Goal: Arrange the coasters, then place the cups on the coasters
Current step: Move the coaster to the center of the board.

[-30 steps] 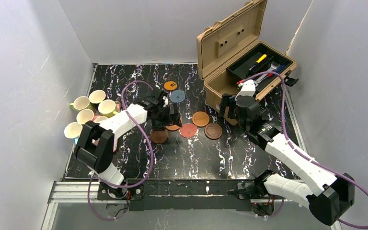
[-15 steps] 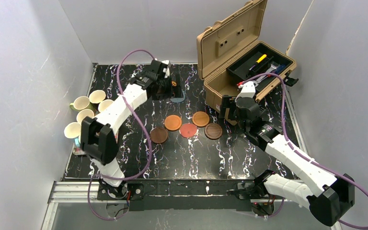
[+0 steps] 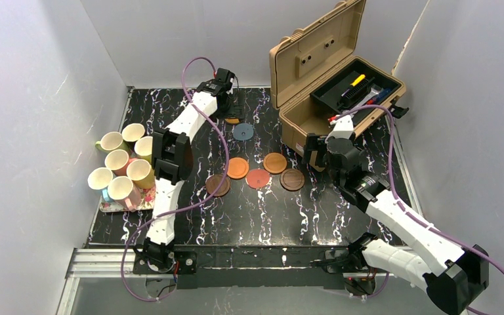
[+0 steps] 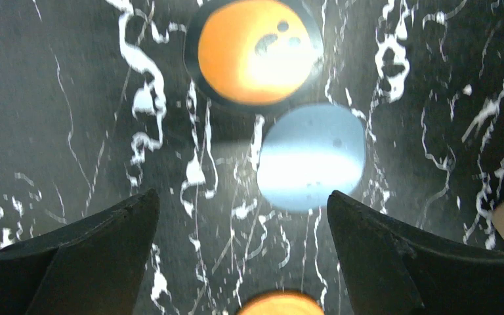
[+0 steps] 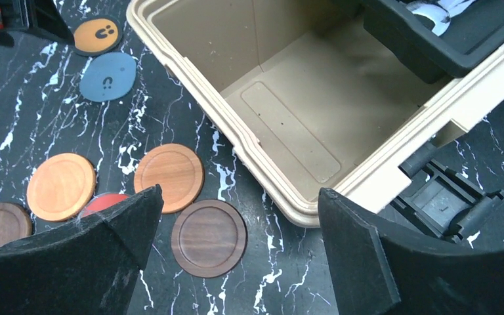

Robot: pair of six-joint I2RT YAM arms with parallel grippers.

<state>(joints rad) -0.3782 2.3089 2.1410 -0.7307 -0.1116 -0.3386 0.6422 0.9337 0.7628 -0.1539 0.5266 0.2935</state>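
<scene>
Five coasters lie in a staggered row mid-table: dark brown [image 3: 218, 185], orange-brown [image 3: 237, 168], red [image 3: 258, 178], orange-brown [image 3: 275, 163], dark brown [image 3: 292, 179]. Farther back lie the grey-blue coaster [image 3: 243, 131] and the orange coaster with a dark mark [image 3: 233, 121]. My left gripper [image 3: 230, 109] hovers open and empty above these two; its wrist view shows the orange [image 4: 256, 51] and grey-blue [image 4: 312, 157] discs ahead of the fingers. My right gripper [image 3: 312, 152] hangs open and empty, above the right dark brown coaster [image 5: 209, 237]. Several cups [image 3: 117, 161] stand on the left.
The cups sit on a floral tray [image 3: 108, 205] by the left wall. An open tan toolbox [image 3: 302, 121] with a black tool insert occupies the back right, its front wall [image 5: 236, 141] close to my right gripper.
My left arm swung from the coaster row to the back of the table, stopping over the orange marked coaster and uncovering the cups. The right gripper opened slightly and barely moved.
</scene>
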